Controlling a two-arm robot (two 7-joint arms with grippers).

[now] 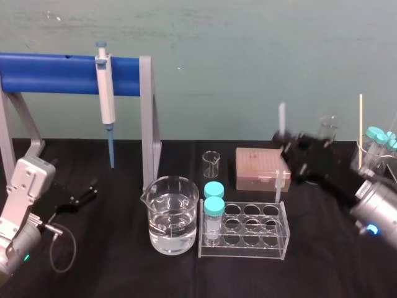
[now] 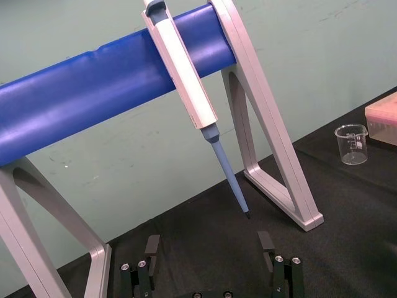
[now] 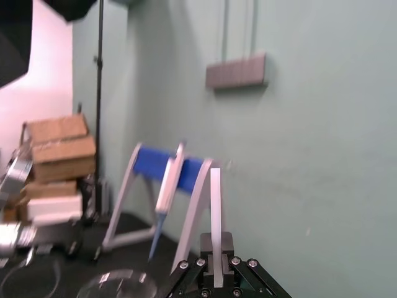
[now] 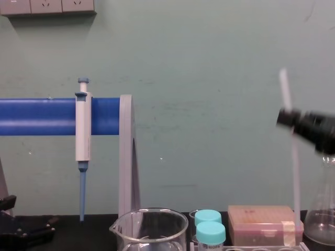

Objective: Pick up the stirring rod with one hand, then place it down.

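Note:
The stirring rod (image 1: 281,124) is a thin translucent white stick held nearly upright in the air, above the pink box (image 1: 262,169) and the vial rack (image 1: 245,245). My right gripper (image 1: 285,152) is shut on it about a third of the way down from its top. In the chest view the rod (image 4: 285,89) rises above the right gripper (image 4: 287,119) and reaches down to the pink box. The right wrist view shows the rod (image 3: 215,205) standing up out of the pinched fingers (image 3: 224,245). My left gripper (image 2: 209,248) rests low at the table's left, open and empty, below the pipette (image 2: 186,68).
A blue-bar stand (image 1: 68,73) carries the hanging pipette (image 1: 105,99). A large beaker of water (image 1: 173,214) stands beside the rack, which holds two cyan-capped vials (image 1: 214,205). A small beaker (image 1: 211,162) sits behind. A flask (image 4: 322,219) and more vials (image 1: 375,139) crowd the right edge.

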